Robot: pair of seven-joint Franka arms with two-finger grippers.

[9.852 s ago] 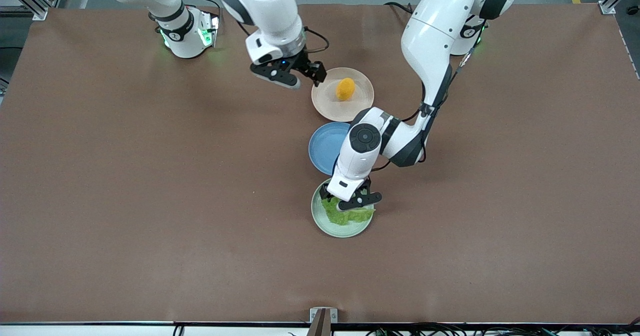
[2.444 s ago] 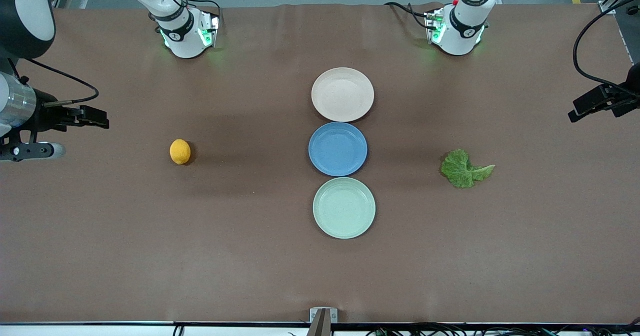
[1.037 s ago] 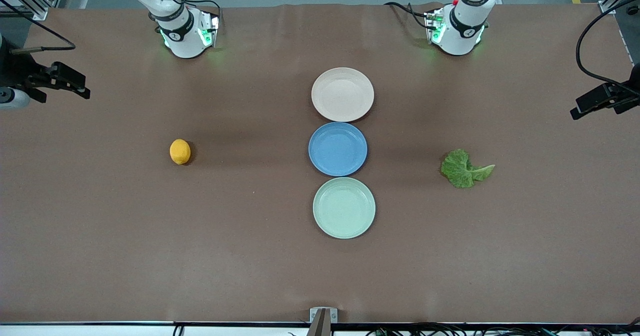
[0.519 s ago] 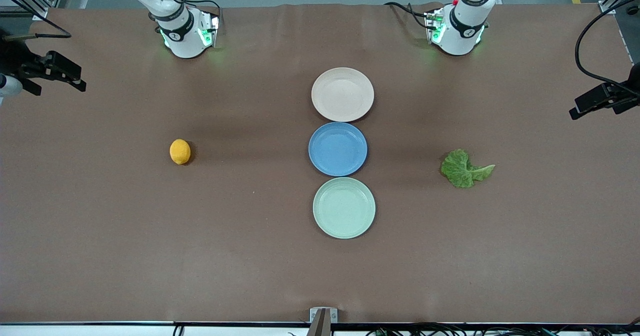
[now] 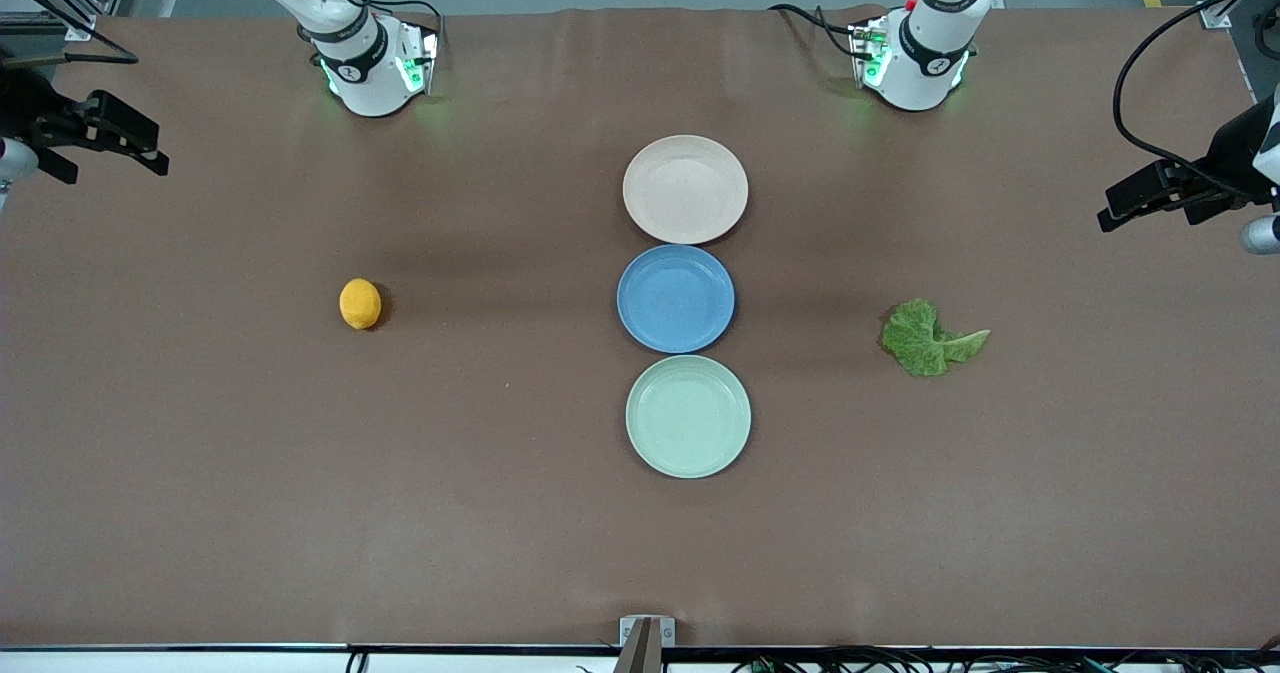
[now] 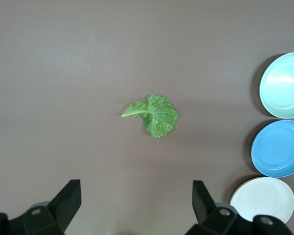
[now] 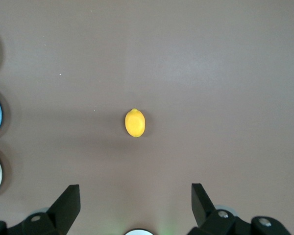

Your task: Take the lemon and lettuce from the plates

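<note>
The lemon lies on the bare brown table toward the right arm's end, level with the blue plate. The lettuce lies flat on the table toward the left arm's end. Both task plates hold nothing: the beige-pink plate nearest the bases and the mint green plate nearest the front camera. My right gripper hangs open and empty high over its end of the table. My left gripper hangs open and empty high over the other end.
A blue plate sits between the two task plates, also holding nothing. The two arm bases stand along the table edge farthest from the front camera. A brown mat covers the whole table.
Lemon and lettuce, earlier on the plates under the grippers, now lie on the table. Both arms have drawn back to the table's ends; in the last second the left gripper drifted slightly inward.
</note>
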